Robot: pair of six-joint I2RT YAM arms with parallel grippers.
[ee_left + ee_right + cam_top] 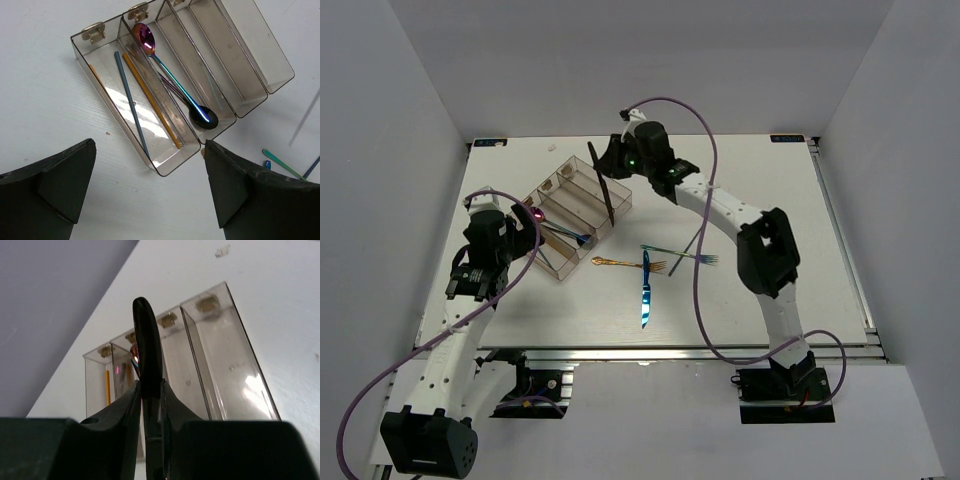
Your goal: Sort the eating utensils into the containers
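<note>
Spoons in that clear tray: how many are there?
2, both in the compartment beside the chopsticks: a purple spoon overlapping a black spoon. More could be hidden underneath.

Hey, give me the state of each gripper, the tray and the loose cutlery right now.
left gripper: open, empty.
right gripper: shut on the black utensil.
black utensil: held in the air.
organiser tray: two compartments hold utensils, two empty.
blue knife: loose on the table.
gold fork: loose on the table.
</note>
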